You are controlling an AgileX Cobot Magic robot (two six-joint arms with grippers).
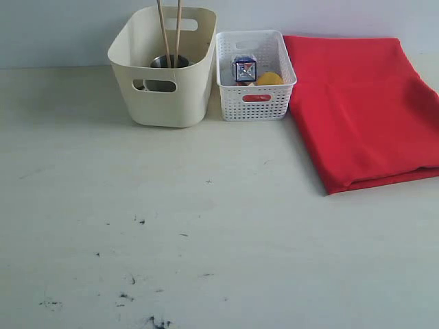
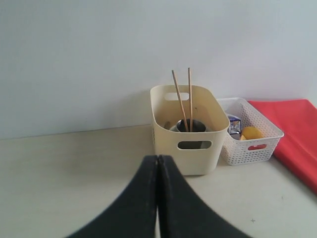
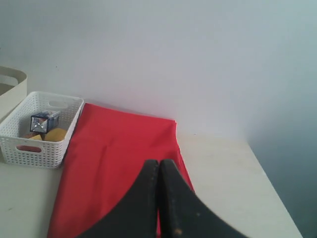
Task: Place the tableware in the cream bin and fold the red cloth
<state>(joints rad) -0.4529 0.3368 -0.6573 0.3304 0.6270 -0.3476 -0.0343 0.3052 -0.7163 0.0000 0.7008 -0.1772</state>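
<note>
While both arms hang back from the work area, the exterior view shows a pale, scuffed tabletop (image 1: 206, 240) with three things lined up along its far edge against a plain light wall.

On the left stands the large cream smooth-walled plastic bin (image 1: 164, 103) with rounded corners and oval handle cut-outs. Inside it a steel cup (image 1: 169, 62) stands upright, and a pair of light wooden chopsticks (image 1: 170, 31) stands in the cup, poking up well above the bin's rim and spreading slightly apart toward the top. The cup's side shows through the front handle cut-out. Any other tableware in the bin is hidden by its walls.

Just beside the bin, on its right, sits a smaller white perforated lattice basket (image 1: 257, 103). It holds a small blue and white milk carton (image 1: 244, 68) and a round yellow food item (image 1: 269, 79); something red shows through its front handle slot.

To the right of the basket, close against it, the large bright red cloth (image 1: 363, 103) lies flat on the table as a neat layered rectangle, with doubled edges visible along its near side.

In the left wrist view, the left gripper (image 2: 157, 163) has its two black jaws pressed together with nothing between them, pointing toward the cream bin. In the right wrist view, the right gripper (image 3: 158, 162) is likewise pressed closed and empty, above the near part of the red cloth.
</note>
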